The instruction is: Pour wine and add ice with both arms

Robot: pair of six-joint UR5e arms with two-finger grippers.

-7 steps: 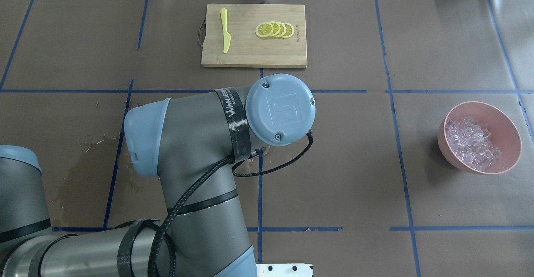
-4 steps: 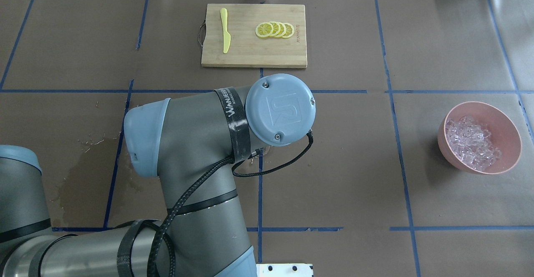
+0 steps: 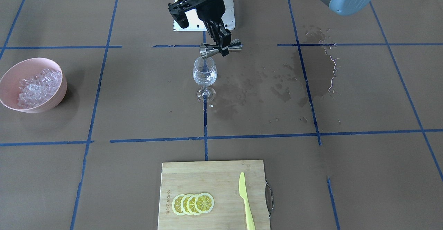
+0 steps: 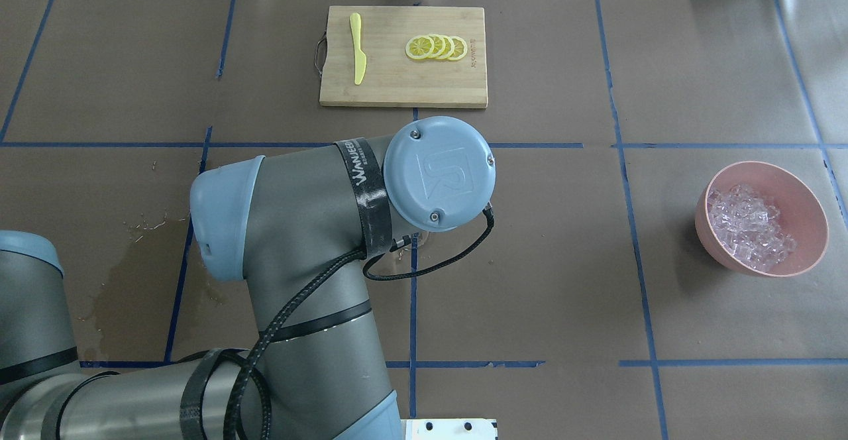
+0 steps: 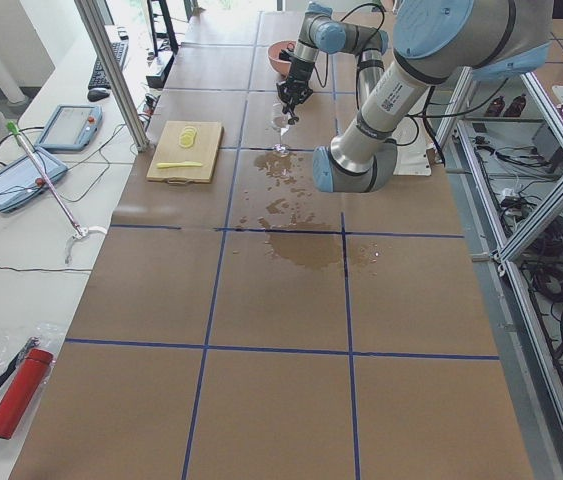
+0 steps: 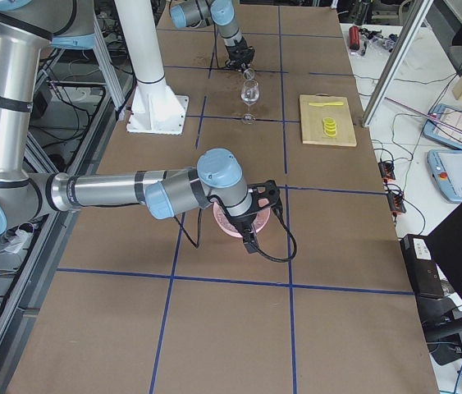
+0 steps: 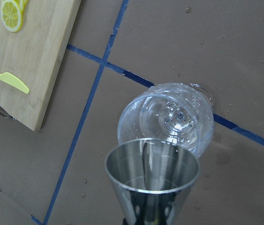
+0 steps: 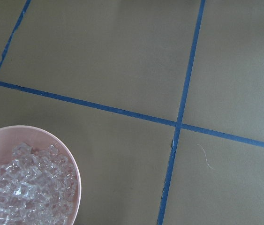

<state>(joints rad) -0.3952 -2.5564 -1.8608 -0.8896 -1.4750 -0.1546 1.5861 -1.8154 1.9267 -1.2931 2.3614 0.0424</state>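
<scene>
1. Wine glass (image 3: pixel 205 74) stands mid-tabletop (image 3: pixel 138 102); jigger (image 3: pixel 207 51) in the left end effector (image 3: pixel 222 47) hangs sideways just above it.
2. Cutting board (image 3: pixel 207 178) lies across from the robot, bearing lemon slices (image 3: pixel 192 203) and knife (image 3: pixel 246 202).
3. Bowl (image 3: pixel 7 81) holding ice (image 3: pixel 38 86) sits at the robot's right.

Left arm (image 4: pixel 305 228), right arm (image 6: pixel 103 190): silver-grey tubes, pale blue joint caps (image 4: pixel 439 173).
One cap embossed UR, three screws (image 4: pixel 415 134); black lettered strap (image 4: pixel 366 188); braided black cable (image 4: pixel 298 301) alongside.

Readable: "UR" embossed on the left arm (image 4: pixel 298 228) blue joint cap (image 4: pixel 439 173), "WANJEE…" (cut off) on the black strap (image 4: pixel 368 191) beside it; cutting board (image 4: pixel 397 75) stamp illegible.
</scene>
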